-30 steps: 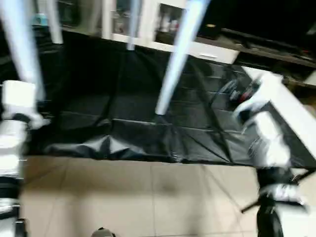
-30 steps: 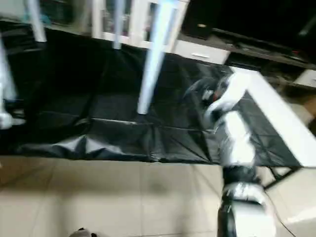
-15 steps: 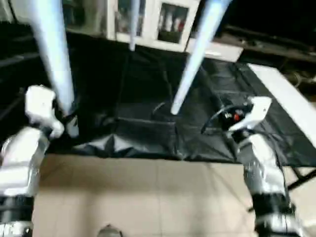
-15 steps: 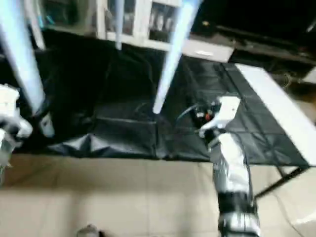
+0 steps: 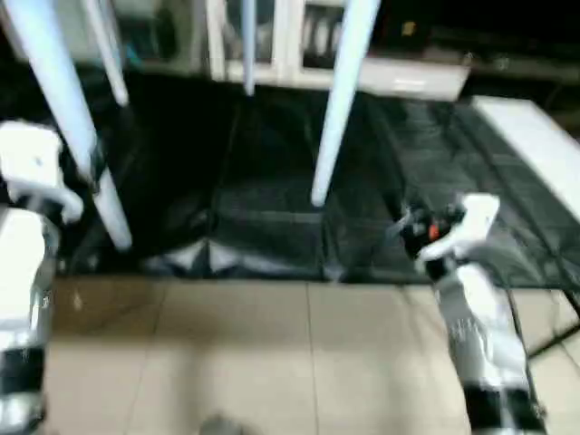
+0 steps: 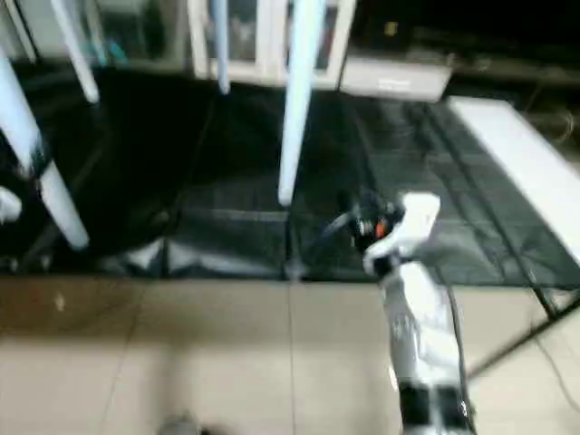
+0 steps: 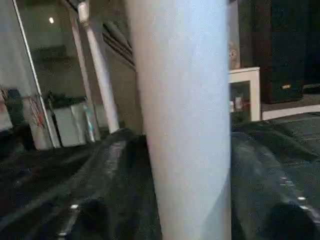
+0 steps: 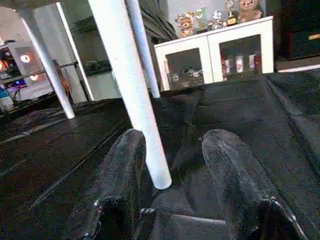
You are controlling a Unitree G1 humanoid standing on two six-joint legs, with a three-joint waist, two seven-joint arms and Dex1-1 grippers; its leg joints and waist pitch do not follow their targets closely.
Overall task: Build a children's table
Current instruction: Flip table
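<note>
We see the children's table standing on its four white legs on a black sheet (image 5: 272,199); near-left leg (image 5: 72,127) at 10 o'clock of the head view, near-right leg (image 5: 337,100) at 12, two far legs (image 5: 107,50) behind at 11; tabletop above the frame edge, not seen.

Left gripper (image 5: 95,168) sits beside the near-left leg; in the left wrist view that leg stands very close; we cannot tell how wide its fingers stand. Right gripper (image 8: 172,165) stands parted, empty, the near-right leg's foot just ahead between its fingers (image 8: 125,165), not touched.

Around: white cabinet (image 5: 272,45) with glass doors at 12, beyond the sheet; flat white board (image 5: 535,145) at 2, along the sheet's right edge; tiled floor (image 5: 272,353) at 6, open before the sheet's front edge.
</note>
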